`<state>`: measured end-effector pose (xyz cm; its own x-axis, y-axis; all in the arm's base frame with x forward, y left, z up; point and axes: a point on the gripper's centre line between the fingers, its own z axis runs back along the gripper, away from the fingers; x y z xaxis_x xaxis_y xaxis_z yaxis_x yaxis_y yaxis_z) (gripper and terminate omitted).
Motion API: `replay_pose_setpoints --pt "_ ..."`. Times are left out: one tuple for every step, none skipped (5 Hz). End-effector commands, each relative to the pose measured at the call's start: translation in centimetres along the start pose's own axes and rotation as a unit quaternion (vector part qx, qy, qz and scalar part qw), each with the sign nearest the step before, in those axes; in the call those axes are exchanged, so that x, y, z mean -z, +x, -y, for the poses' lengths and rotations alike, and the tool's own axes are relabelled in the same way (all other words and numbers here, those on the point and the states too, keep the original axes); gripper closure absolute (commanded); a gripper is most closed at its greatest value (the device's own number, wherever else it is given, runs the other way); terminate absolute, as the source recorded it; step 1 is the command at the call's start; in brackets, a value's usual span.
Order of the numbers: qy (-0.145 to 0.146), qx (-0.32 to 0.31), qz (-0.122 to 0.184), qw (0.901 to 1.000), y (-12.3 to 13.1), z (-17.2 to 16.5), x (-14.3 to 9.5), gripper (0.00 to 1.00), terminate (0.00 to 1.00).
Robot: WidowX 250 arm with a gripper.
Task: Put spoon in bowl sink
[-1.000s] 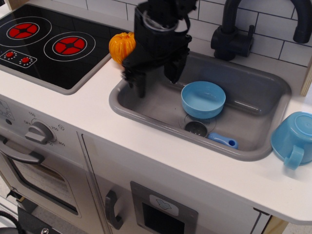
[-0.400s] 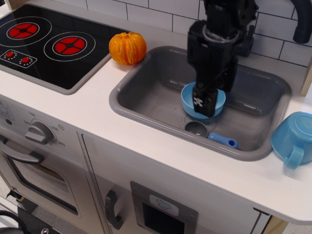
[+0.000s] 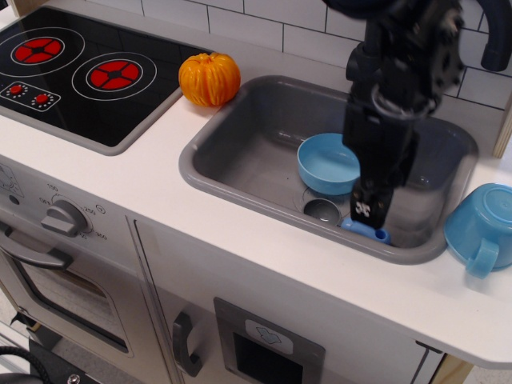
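Note:
The spoon lies on the floor of the grey sink point(image 3: 240, 180) near its front wall, with the shiny round scoop point(image 3: 322, 210) to the left and the light blue handle point(image 3: 374, 233) to the right. The light blue bowl point(image 3: 324, 164) stands empty in the sink just behind the scoop. My black gripper point(image 3: 368, 214) reaches down into the sink, its tips right over the spoon's handle and beside the bowl's right rim. Only one finger point(image 3: 370, 200) shows, edge-on, so the gap between the jaws is hidden. Nothing is lifted.
An orange toy pumpkin point(image 3: 210, 78) sits on the counter left of the sink. A light blue mug point(image 3: 484, 228) lies at the sink's right edge. A black faucet point(image 3: 488, 32) rises behind the sink. The stove top point(image 3: 72, 72) is at the left.
The gripper has moved from the sink's left side, across the bowl, to the right and down onto the spoon's handle. The spoon and the bowl have not moved.

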<state>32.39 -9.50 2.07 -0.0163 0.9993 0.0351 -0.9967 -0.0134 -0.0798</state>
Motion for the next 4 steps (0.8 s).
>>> replay_pose_setpoints --pt "-0.008 0.001 0.006 0.9999 -1.0 1.8 1.1 0.00 0.00" --pt "-0.004 0.004 0.002 1.0000 -0.9 1.9 1.8 0.00 0.00" --pt "-0.005 0.013 0.001 0.9999 -1.4 1.6 2.2 0.00 0.00" --pt "0.000 0.017 0.001 0.9999 -1.5 1.7 2.7 0.00 0.00"
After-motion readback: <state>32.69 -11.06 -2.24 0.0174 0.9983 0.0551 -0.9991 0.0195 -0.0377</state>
